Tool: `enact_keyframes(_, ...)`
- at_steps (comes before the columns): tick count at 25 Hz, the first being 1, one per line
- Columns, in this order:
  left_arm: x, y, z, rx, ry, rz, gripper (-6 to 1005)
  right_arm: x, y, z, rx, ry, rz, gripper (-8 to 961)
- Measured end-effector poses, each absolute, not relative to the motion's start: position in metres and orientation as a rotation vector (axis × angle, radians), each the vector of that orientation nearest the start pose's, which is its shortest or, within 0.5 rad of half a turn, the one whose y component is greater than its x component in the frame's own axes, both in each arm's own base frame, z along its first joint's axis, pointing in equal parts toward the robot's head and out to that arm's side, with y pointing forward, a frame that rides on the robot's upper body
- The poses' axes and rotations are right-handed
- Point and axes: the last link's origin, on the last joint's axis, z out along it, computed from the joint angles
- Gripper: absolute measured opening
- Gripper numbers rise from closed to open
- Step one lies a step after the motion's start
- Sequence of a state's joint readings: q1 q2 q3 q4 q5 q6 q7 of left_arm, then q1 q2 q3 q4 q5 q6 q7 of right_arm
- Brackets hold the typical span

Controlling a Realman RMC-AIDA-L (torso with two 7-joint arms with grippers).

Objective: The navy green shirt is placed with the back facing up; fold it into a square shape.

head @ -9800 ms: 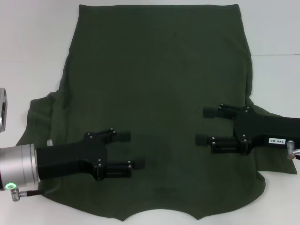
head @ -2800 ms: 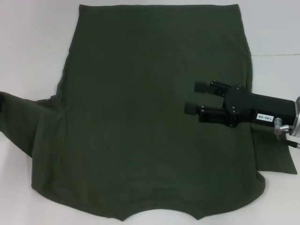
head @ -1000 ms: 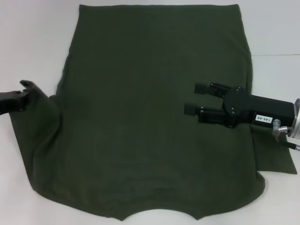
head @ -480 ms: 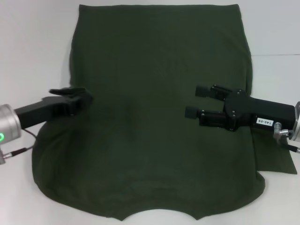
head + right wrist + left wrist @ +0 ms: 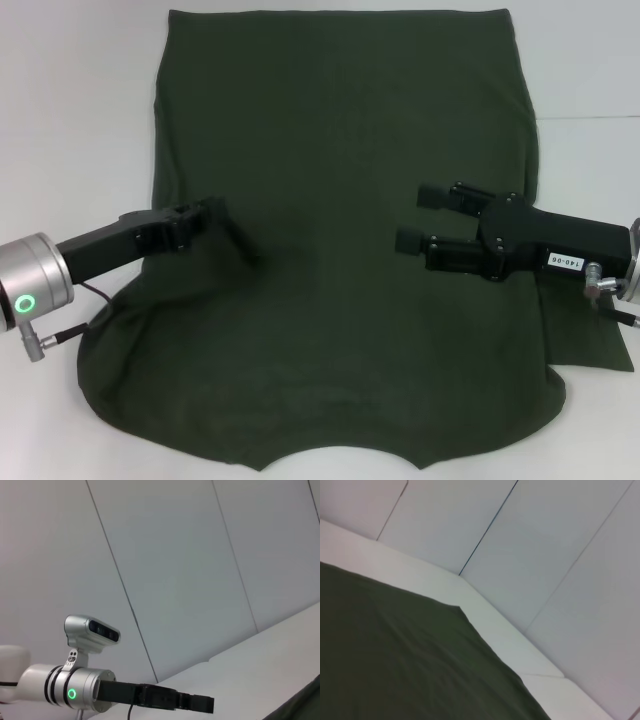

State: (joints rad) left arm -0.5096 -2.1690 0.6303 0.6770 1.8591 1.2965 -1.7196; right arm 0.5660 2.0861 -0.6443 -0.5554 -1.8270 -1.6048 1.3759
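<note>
The navy green shirt point(image 5: 340, 130) lies spread on the white table, plain side up, hem at the far edge and collar cut-out at the near edge. My left gripper point(image 5: 205, 214) is shut on the shirt's left sleeve and holds it lifted over the left part of the body, the cloth draping down from the fingers. My right gripper point(image 5: 418, 217) is open and hovers over the right part of the shirt, holding nothing. The right sleeve point(image 5: 590, 340) lies flat beside it. The shirt also shows in the left wrist view point(image 5: 395, 665). The left gripper also shows in the right wrist view point(image 5: 200, 703).
The white table point(image 5: 70, 100) shows bare on both sides of the shirt. A seam line point(image 5: 590, 117) crosses it at the right. Pale wall panels point(image 5: 545, 555) stand behind the table's far edge.
My left gripper has carried the left sleeve from the far left inward over the shirt's body, so the left edge is now folded over. The right gripper has barely moved.
</note>
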Motion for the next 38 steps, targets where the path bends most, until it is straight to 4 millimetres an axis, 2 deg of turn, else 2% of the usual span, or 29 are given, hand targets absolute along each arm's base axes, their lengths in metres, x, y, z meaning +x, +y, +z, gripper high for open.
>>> enact_keyframes(5,-0.267,0.353,-0.010,-2.267,-1.176,-0.939,153,0.236,0.337,0.000,-2.624,0.662,1.036,924)
enact_keyframes(9,-0.277,0.348,-0.005,-2.232,-1.163,-0.926,382,0.237,0.337,0.001,-2.618,0.666,1.040,924)
enact_keyframes(16,-0.298,0.338,0.006,-2.212,-1.076,-0.826,654,0.238,0.339,0.004,-2.608,0.681,1.042,923)
enact_keyframes(21,-0.312,0.334,0.005,-2.216,-1.008,-0.701,815,0.238,0.339,0.004,-2.606,0.699,1.044,923)
enact_keyframes(26,-0.324,0.336,0.000,-2.203,-1.012,-0.579,829,0.238,0.339,0.004,-2.604,0.710,1.046,923)
enact_keyframes(32,-0.327,0.333,-0.006,-2.233,-1.014,-0.525,846,0.238,0.339,0.003,-2.602,0.712,1.048,923)
enact_keyframes(38,-0.327,0.332,-0.008,-2.246,-1.018,-0.514,787,0.238,0.339,0.003,-2.601,0.708,1.047,923)
